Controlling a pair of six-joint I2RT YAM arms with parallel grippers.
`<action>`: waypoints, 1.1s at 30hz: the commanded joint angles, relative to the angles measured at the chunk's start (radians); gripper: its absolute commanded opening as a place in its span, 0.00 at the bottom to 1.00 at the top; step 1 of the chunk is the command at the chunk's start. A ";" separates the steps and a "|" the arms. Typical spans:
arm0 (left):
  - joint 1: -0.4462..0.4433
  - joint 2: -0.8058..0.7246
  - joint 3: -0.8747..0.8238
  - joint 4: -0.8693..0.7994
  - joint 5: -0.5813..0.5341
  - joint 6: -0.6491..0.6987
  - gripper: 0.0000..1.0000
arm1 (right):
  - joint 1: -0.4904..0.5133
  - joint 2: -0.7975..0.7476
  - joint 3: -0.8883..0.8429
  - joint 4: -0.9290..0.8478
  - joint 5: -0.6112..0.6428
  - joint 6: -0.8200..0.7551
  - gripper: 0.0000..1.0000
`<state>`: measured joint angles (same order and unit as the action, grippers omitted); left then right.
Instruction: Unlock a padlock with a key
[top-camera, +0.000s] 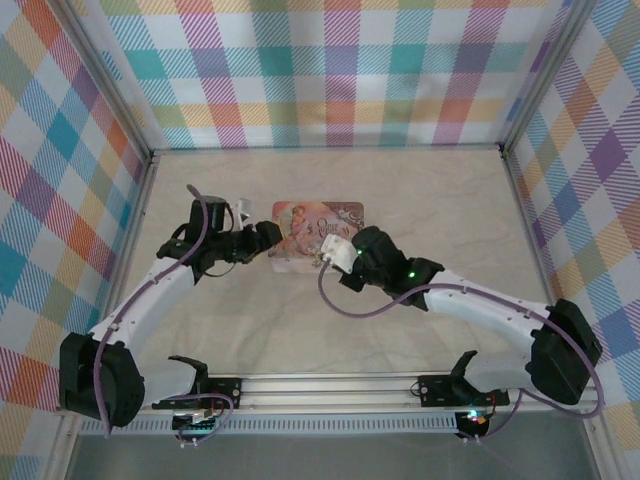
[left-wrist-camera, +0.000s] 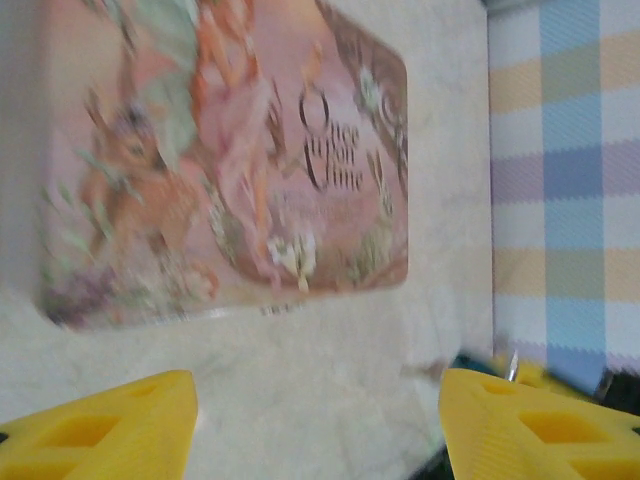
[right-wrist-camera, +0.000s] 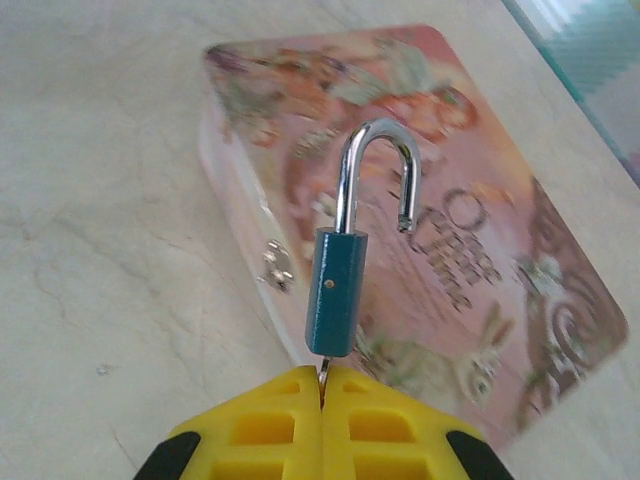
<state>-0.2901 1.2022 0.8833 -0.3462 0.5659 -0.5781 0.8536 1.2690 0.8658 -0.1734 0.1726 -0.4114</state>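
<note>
tbl: pale marbled tabletop (top-camera: 400, 330) | box: pink illustrated rect tin (right-wrist-camera: 520, 300), flat mid-tbl | L gripper (left-wrist-camera: 318, 390): released, empty, beside tin | R gripper (right-wrist-camera: 322, 385): clenched on key | lock: small blue padlock (right-wrist-camera: 335, 290) upright over tin, chrome shackle (right-wrist-camera: 375, 135) end free, looks unlocked | key: thin dark metal key (right-wrist-camera: 323, 368) in lock base | tip: keep pinch steady; L takes body, not shackle

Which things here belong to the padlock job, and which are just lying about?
Job:
- padlock, its shackle open
- key, pinched in the shut right gripper
- left gripper, open, holding nothing

Lying about:
- pink tin box
</note>
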 joint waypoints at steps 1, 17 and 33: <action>-0.054 -0.033 -0.018 -0.053 0.028 0.027 0.65 | -0.064 -0.044 0.053 -0.091 0.031 0.140 0.00; -0.326 0.070 0.000 0.132 -0.139 -0.028 0.66 | -0.494 0.191 0.160 -0.297 0.141 0.453 0.00; -0.371 0.087 -0.026 0.146 -0.164 -0.038 0.66 | -0.565 0.532 0.339 -0.348 0.210 0.409 0.00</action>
<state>-0.6521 1.2991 0.8715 -0.2089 0.4236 -0.6128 0.2974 1.7756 1.1709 -0.4915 0.3679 0.0074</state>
